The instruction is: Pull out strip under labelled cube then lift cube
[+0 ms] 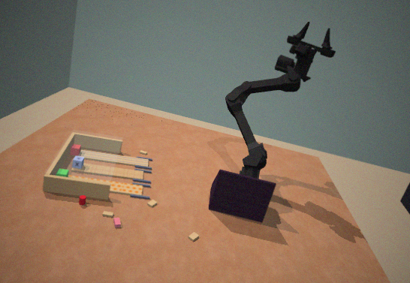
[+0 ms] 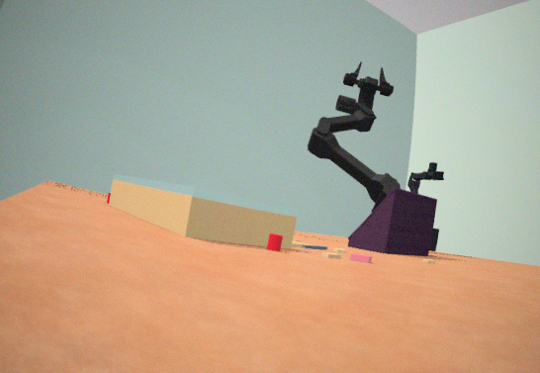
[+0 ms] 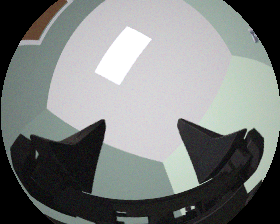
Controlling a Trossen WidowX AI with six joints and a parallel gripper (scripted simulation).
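The labelled cube (image 1: 78, 162), light blue with a dark mark, sits inside the tan walled tray (image 1: 79, 187) (image 2: 237, 218) at the inner end of the plain tan middle strip (image 1: 116, 171). A striped pale strip (image 1: 116, 158) lies behind it, with a red cube (image 1: 76, 149) at its inner end. An orange-dotted strip (image 1: 127, 188) lies in front, with a green cube (image 1: 62, 172) near its inner end. The tray walls hide the cubes in the exterior view. My gripper (image 1: 318, 25) (image 2: 371, 65) (image 3: 142, 123) is open and empty, pointing up high above the table, far from the tray.
Dark blue bars (image 1: 142, 181) flank the strips' outer ends. A red cylinder (image 1: 82, 200) (image 2: 275, 242) stands beside the tray's near wall. A pink block (image 1: 117, 222) (image 2: 361, 258) and several small tan blocks (image 1: 193, 236) lie around. The arm stands on a dark purple base (image 1: 242, 196) (image 2: 412, 224).
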